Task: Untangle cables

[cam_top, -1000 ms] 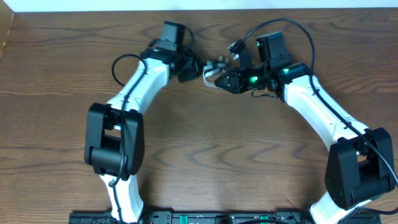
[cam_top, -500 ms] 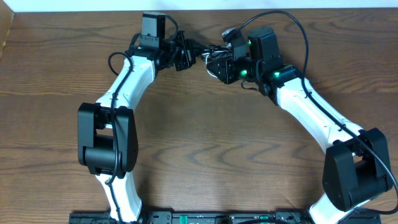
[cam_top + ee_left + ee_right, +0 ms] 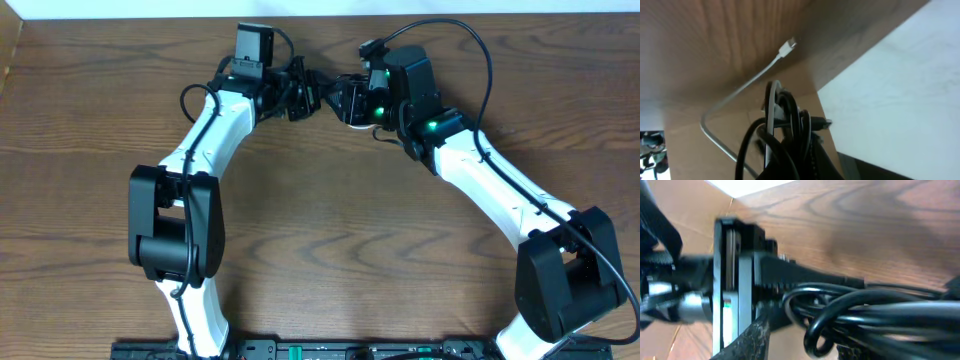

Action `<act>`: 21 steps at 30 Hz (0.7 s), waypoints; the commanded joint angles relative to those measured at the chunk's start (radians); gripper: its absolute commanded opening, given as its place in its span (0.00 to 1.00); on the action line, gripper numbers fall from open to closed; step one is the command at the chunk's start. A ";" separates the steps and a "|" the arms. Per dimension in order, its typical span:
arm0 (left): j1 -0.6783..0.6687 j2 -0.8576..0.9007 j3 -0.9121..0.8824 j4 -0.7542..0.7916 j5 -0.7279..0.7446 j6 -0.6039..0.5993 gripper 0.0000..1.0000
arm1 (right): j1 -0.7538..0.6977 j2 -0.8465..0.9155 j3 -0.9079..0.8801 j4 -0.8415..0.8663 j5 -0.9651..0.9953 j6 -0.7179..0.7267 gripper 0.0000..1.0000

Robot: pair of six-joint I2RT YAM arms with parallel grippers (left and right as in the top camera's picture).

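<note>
While left pincer [image 3: 312, 92] clamps the cables [image 3: 789, 120] (looped), right pincer [image 3: 345, 98] cannot be read.

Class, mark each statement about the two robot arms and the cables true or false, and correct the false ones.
1. The left claw and the right claw meet near the far edge of the table. True.
2. The cable bundle lies spread flat in the middle of the table. False: it is bunched up between the two claws.
3. The white plug sticks out free of the bundle. True.
4. The left claw is open and holds nothing. False: it is shut on the cable bundle.
5. The table is plain white. False: it is brown wood grain.
</note>
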 commanded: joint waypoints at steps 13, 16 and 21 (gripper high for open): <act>-0.043 0.006 0.016 -0.023 0.004 0.173 0.07 | -0.025 -0.017 0.001 -0.054 0.198 0.064 0.31; -0.043 0.006 0.016 -0.043 -0.021 0.280 0.07 | -0.055 -0.017 0.001 -0.066 0.177 0.064 0.21; -0.043 0.006 0.016 -0.102 -0.064 0.349 0.08 | -0.096 -0.017 0.001 -0.090 0.125 0.055 0.01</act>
